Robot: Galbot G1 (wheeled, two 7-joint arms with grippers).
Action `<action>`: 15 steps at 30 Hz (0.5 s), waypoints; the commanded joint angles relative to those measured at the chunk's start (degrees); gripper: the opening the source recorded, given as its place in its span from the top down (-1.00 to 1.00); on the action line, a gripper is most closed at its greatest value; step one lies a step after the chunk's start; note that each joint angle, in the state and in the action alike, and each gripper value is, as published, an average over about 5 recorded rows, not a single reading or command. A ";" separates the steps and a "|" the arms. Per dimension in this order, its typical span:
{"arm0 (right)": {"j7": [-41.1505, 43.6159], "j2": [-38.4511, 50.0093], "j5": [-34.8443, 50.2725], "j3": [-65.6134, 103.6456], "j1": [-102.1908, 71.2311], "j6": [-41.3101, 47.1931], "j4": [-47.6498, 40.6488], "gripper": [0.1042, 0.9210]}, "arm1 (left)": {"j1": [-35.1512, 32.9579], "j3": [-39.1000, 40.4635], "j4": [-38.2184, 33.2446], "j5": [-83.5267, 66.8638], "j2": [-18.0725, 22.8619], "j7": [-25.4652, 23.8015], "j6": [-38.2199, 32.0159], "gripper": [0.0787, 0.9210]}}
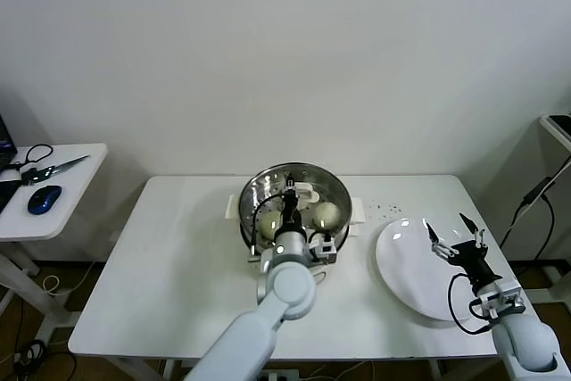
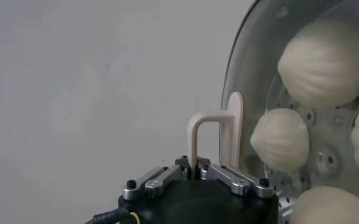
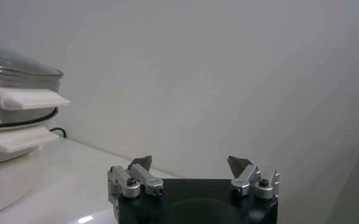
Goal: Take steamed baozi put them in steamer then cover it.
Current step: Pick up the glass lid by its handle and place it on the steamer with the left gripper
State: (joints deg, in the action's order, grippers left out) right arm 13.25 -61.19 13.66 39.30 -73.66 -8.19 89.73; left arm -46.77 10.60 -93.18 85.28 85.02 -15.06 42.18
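over the steamer [image 1: 335, 186] my left claw [image 1: 292, 202] pinches the cover [image 2: 243, 79] by its white handle, so it sits on top with the steamed baozi [image 2: 280, 140] inside. off right, my right claw [image 1: 455, 236] hangs wide open, empty, above the plate [image 1: 401, 278].

Overhead head view; close wrists; shared steamer [image 1: 294, 186]

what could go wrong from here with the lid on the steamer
1. The left gripper is shut on the cover's white handle; if the glass cover is not seated level on the steamer, letting go might leave it tilted or sliding.
2. The baozi sit close under the glass, so pressing down could squash them.
3. The open right gripper hovers over the white plate; a low move could knock it.
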 commanded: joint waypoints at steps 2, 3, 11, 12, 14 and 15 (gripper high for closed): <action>0.22 -0.09 -0.98 0.03 0.04 -0.15 -0.11 -0.76 | 0.18 0.15 0.24 -0.02 -0.49 -0.11 2.82 0.83; 0.24 -0.10 -1.00 0.04 0.04 -0.15 -0.10 -0.76 | 0.16 0.18 0.19 0.09 -0.54 -0.26 2.82 0.83; 0.34 -0.18 -1.04 0.08 0.07 -0.19 -0.09 -0.76 | 0.06 0.28 -1.49 1.48 -1.92 -2.79 2.13 0.81; 0.35 -0.18 -1.04 0.08 0.08 -0.18 -0.09 -0.76 | 0.07 0.39 -2.01 1.24 -2.27 -2.83 2.24 0.78; 0.36 -0.19 -1.04 0.08 0.13 -0.16 -0.09 -0.76 | 0.07 0.73 -3.18 0.56 -3.11 -2.86 2.54 0.67; 0.37 -0.22 -1.04 0.07 0.19 -0.16 -0.09 -0.76 | 0.05 0.93 -3.80 0.15 -3.55 -2.85 2.67 0.61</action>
State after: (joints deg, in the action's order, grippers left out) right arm 13.51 -61.30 12.86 39.36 -73.61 -8.33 89.67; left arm -46.58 10.89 -94.35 86.04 83.50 -16.55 42.20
